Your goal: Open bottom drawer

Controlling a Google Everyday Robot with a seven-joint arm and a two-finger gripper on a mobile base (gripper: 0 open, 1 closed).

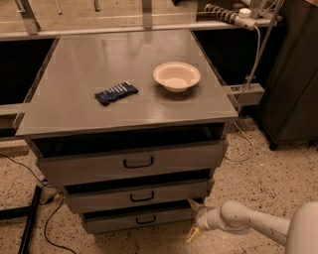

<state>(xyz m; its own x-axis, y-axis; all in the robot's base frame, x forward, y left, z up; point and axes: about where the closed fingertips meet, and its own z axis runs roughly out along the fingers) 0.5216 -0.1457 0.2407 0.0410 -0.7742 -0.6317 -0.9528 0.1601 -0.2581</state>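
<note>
The bottom drawer [114, 222] is the lowest of three grey drawers in a grey cabinet, with a small black loop handle [146, 219]. It stands slightly pulled out, as do the two above it. My white arm [248, 224] comes in from the lower right. My gripper [195, 220] is at the drawer's right front corner, low near the floor, well right of the handle. One pale finger [194, 234] points down toward the floor, and another [194, 203] sits by the drawer's corner.
A cream bowl [176, 76] and a dark blue packet [116, 93] lie on the cabinet top [74, 59]. A black cable [47, 218] and black bar [30, 223] lie on the speckled floor at left. A dark cabinet [293, 74] stands at right, with a power strip [228, 15] behind.
</note>
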